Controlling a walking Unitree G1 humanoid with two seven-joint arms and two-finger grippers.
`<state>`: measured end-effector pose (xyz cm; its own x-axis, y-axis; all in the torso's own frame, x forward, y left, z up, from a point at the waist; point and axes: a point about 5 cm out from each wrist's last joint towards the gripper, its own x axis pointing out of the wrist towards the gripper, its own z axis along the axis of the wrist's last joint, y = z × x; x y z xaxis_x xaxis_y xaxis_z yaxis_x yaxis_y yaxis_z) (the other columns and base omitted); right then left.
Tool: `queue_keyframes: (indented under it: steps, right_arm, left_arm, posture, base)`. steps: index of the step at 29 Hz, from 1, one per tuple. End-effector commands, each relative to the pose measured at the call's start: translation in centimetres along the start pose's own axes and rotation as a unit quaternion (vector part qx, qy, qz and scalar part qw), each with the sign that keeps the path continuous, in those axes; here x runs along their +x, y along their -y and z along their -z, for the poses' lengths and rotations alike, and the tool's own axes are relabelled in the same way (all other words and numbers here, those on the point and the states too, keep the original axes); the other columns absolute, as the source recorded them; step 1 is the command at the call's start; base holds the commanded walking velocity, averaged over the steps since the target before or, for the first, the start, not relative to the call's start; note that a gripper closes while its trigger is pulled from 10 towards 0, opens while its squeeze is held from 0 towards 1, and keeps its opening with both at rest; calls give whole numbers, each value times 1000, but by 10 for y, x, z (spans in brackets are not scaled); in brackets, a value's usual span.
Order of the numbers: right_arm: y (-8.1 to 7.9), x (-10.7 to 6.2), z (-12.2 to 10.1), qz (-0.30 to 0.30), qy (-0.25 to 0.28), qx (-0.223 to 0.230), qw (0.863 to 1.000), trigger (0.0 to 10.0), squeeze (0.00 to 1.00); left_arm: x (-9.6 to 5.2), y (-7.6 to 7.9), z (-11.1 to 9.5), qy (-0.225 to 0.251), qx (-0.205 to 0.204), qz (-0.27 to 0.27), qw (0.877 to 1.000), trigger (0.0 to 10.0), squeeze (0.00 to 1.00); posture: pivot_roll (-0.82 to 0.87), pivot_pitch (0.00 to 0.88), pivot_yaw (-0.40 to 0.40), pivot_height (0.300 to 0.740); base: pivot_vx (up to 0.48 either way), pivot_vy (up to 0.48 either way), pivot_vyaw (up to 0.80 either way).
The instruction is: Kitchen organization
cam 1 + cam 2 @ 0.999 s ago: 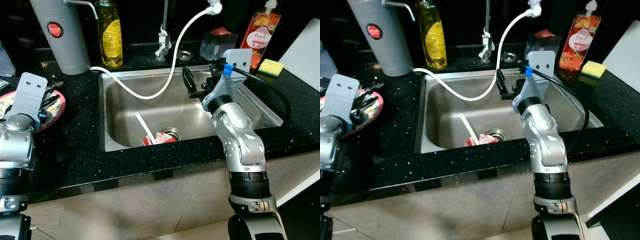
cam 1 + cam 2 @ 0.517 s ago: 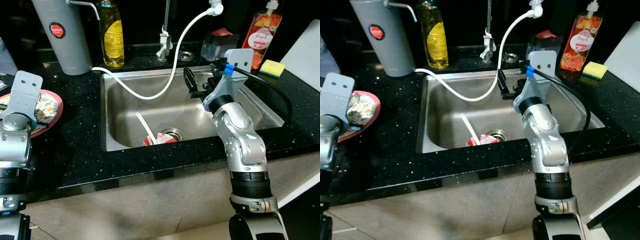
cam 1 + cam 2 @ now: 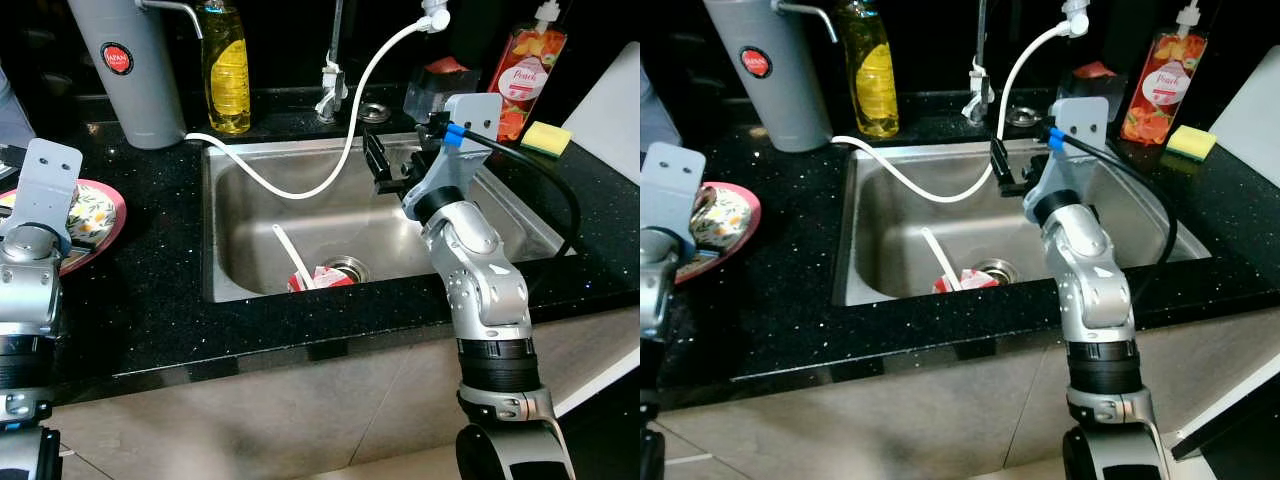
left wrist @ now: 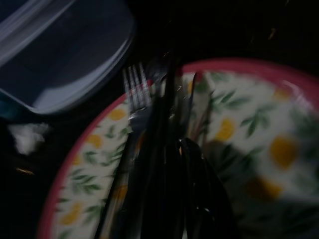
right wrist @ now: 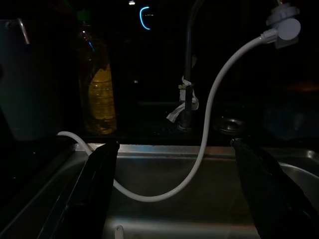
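Since a moment ago the left arm has hardly moved, but more of the flowery plate shows now, and the dark cutlery that sat by its edge is no longer seen from the head. The right arm has hardly moved.

The plate sits on the black counter (image 3: 150, 300), left of the sink (image 3: 225, 270). In the left wrist view the left pincer (image 4: 169, 164) is low over the plate with its black fingers close together, right by a fork (image 4: 137, 94) and other dark cutlery. I cannot tell if it is holding them or just touching them.

The right pincer (image 5: 174, 194) hangs over the sink, open wide, with nothing in it. It points toward the tap (image 5: 188, 99) and the white hose (image 3: 340, 150) that loops down into the sink.

In the bottom of the sink, by the drain (image 3: 345, 266), lie a red wrapper (image 3: 318, 277) and a white stick (image 3: 290, 255).

I think the left arm is sorting out the cutlery on the plate. The rubbish in the sink is not picked up yet, so there is a lot left to do
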<state>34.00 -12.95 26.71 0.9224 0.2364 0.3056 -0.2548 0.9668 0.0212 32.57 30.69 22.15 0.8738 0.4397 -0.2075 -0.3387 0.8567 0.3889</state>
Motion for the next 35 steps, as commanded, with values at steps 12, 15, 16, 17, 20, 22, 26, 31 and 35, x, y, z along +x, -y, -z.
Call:
queue_keyframes:
  steps: [12, 15, 16, 17, 20, 22, 26, 31, 35]
  right_arm:
    - [2, -4, 0, 7, 1, -2, 1000, 10000, 0]
    - [3, -4, 0, 8, 1, -3, 1000, 10000, 0]
    - [4, -4, -1, 8, 1, -3, 1000, 10000, 0]
    - [4, -4, -1, 8, 2, -3, 1000, 10000, 0]
    - [3, -4, -1, 7, 2, -2, 1000, 10000, 0]
    - [3, -4, -1, 7, 2, -1, 1000, 10000, 0]
    - [0, -2, 0, 2, 1, -1, 1000, 10000, 0]
    - [1, -3, -1, 2, 1, -2, 1000, 10000, 0]
    - [3, -5, -1, 6, -2, -5, 1000, 10000, 0]
  left_arm:
    - [-3, 18, -46, 92, -210, 35, 973, 10000, 0]
    - [-1, 21, -43, 62, -197, 24, 978, 10000, 0]
    - [0, 21, -38, 43, -198, 13, 979, 10000, 0]
    - [1, 19, -34, 30, -201, 5, 979, 10000, 0]
    - [3, 14, -27, 14, -213, -19, 977, 10000, 0]
    - [4, 11, -22, 3, -227, -31, 973, 10000, 0]
    - [7, 6, -6, -40, -260, -54, 963, 10000, 0]
    - [6, 16, -3, -55, -293, -24, 954, 10000, 1000]
    - [7, 23, -3, -62, -308, -11, 949, 10000, 1000]
  posture:
    - [44, 0, 8, 740]
    - [47, 0, 5, 740]
    - [47, 0, 5, 740]
    - [49, 0, 4, 740]
    - [51, 0, 2, 740]
    - [53, 0, 0, 740]
    - [53, 0, 0, 740]
    - [41, 0, -4, 740]
    - [36, 0, 1, 740]
  base:
    - [0, 0, 0]
    - [0, 0, 0]
    - [0, 0, 0]
    - [0, 0, 0]
    - [0, 0, 0]
    - [0, 0, 0]
    - [0, 0, 0]
    - [0, 0, 0]
    - [0, 0, 0]
